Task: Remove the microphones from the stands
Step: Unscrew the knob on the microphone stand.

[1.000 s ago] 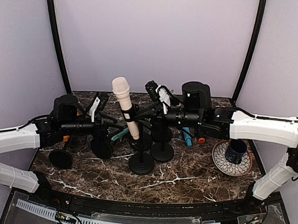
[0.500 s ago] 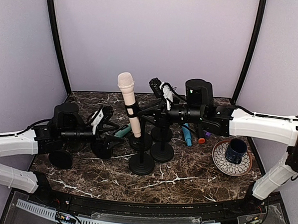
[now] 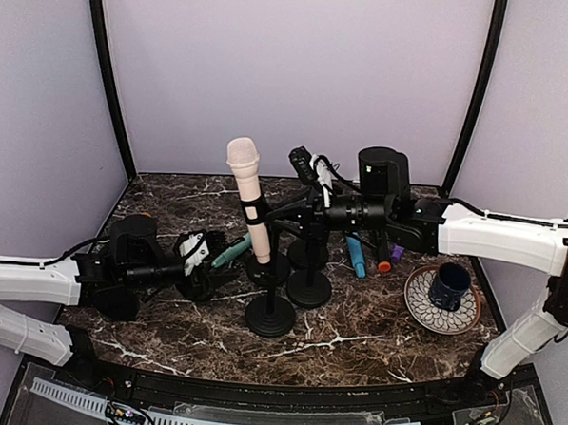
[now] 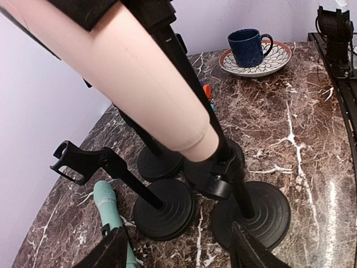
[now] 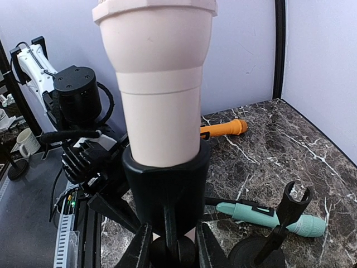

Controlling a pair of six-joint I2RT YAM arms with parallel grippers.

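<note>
Microphone, pale pink, stands tilted in the clip of the front stand at mid-table in the top view. The right gripper meets the stand at clip height, and the left gripper sits low, apart on the left.

Left wrist: its fingers are spread with nothing gripped. A teal microphone lies beside an empty stand.

Right wrist: the fingers are clamped on the stand's joint just under the clip.

Pale pink plastic microphone: head cropped by top edge, both wrist views. Left gripper fingers cropped below.
</note>
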